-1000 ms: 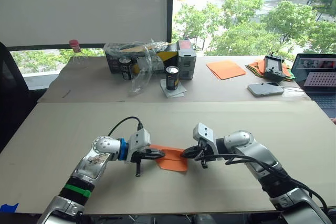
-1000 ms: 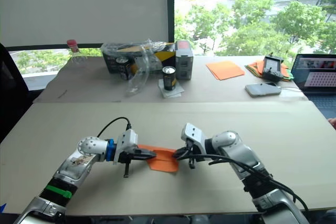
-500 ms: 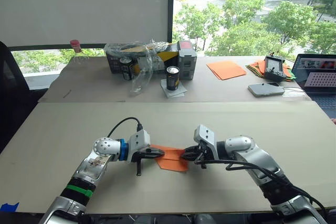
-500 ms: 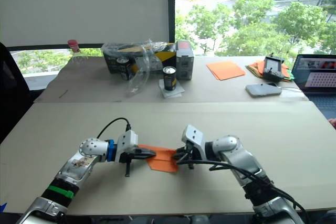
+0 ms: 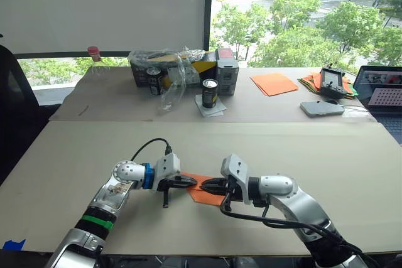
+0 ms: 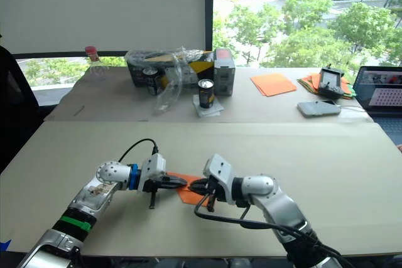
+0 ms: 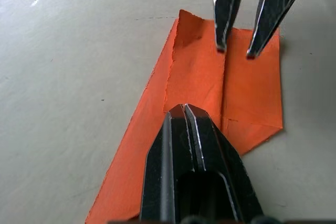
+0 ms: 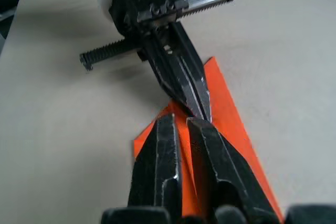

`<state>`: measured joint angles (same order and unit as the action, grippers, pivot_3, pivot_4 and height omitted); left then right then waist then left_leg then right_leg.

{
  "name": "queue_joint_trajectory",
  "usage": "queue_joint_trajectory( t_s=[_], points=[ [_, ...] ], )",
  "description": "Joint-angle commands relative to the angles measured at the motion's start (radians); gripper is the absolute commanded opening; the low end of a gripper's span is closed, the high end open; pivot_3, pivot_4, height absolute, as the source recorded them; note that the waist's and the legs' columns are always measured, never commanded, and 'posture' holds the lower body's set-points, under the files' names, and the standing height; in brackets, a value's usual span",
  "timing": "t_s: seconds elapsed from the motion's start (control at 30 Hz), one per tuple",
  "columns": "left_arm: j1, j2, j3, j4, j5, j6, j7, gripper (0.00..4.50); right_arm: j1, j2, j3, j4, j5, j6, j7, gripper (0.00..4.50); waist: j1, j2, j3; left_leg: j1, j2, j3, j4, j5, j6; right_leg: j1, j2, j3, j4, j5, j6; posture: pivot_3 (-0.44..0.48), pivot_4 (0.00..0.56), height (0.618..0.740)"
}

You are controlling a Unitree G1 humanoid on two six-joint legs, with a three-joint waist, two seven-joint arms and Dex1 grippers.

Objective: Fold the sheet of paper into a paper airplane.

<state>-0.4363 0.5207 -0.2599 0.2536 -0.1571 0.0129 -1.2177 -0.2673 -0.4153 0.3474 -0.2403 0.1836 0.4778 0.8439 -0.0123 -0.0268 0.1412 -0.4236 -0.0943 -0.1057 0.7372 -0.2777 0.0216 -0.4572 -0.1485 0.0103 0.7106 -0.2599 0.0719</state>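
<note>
The sheet of paper (image 5: pixel 211 198) is bright orange and lies folded and flat on the near table, a crease running along it (image 7: pixel 195 80). My left gripper (image 5: pixel 192 181) is shut and rests its tip on the paper's left part (image 7: pixel 184 107). Facing it, my right gripper (image 5: pixel 206 186) stands slightly open, fingertips (image 7: pixel 221 49) raised above the paper. The two grippers' tips nearly meet (image 8: pixel 202 109). Part of the paper is hidden under the right fingers (image 8: pixel 166 145).
On the far table stand a flat stack of orange sheets (image 5: pixel 274 83), a multicoloured paper bundle (image 5: pixel 312 82), a phone (image 5: pixel 321 108), a laptop (image 5: pixel 382 91), two cans (image 5: pixel 210 93), a box in plastic wrap (image 5: pixel 182 67) and a bottle (image 5: pixel 94 59).
My right gripper has slid left along the paper until its tips almost meet the left gripper's. The left gripper has stayed put on the paper. The camera shifted a little.
</note>
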Motion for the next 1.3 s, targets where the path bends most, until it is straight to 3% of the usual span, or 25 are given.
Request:
queue_joint_trajectory(
  t_s=[0.03,0.37,0.87,1.1,1.3],
  points=[
    [-0.008,0.007,-0.03,0.011,0.027,-0.013,-0.029,0.0,0.002,0.032,0.0,0.036,-0.021,-0.109,-0.027,0.03,-0.001,0.0,0.0,0.0,0.0,0.0,0.0,0.0,0.0,0.0,0.0,0.0,0.0,0.0,0.0,0.0,0.15,0.67],
    [-0.016,0.001,-0.032,0.029,0.033,-0.027,-0.028,0.0,0.013,0.031,0.005,0.103,-0.055,-0.134,-0.032,0.03,-0.001,0.0,0.0,0.001,0.0,0.0,0.0,0.0,0.0,0.0,0.0,0.0,0.0,0.0,0.0,0.0,0.15,0.67],
    [-0.015,-0.015,-0.029,0.035,0.019,-0.044,-0.036,0.0,0.195,-0.165,-0.16,0.018,-0.013,-0.16,-0.011,0.03,0.005,0.0,-0.001,0.001,0.0,0.0,0.0,0.0,0.0,0.003,0.0,0.0,-0.001,0.0,0.0,0.0,0.15,0.67],
    [-0.02,-0.019,-0.026,0.042,0.022,-0.054,-0.038,0.0,0.125,-0.16,-0.208,-0.051,0.016,-0.223,-0.015,0.03,0.003,0.0,0.0,0.001,0.0,0.0,0.0,0.0,0.0,0.002,0.0,0.0,0.0,0.0,0.0,0.0,0.15,0.67],
    [-0.018,-0.02,-0.025,0.035,0.022,-0.053,-0.036,0.0,0.061,-0.113,-0.122,-0.035,-0.05,-0.268,-0.025,0.03,-0.001,0.0,0.0,0.0,0.001,0.0,-0.001,0.0,0.0,0.001,0.001,0.0,0.0,0.0,0.0,0.0,0.15,0.67]
  ],
)
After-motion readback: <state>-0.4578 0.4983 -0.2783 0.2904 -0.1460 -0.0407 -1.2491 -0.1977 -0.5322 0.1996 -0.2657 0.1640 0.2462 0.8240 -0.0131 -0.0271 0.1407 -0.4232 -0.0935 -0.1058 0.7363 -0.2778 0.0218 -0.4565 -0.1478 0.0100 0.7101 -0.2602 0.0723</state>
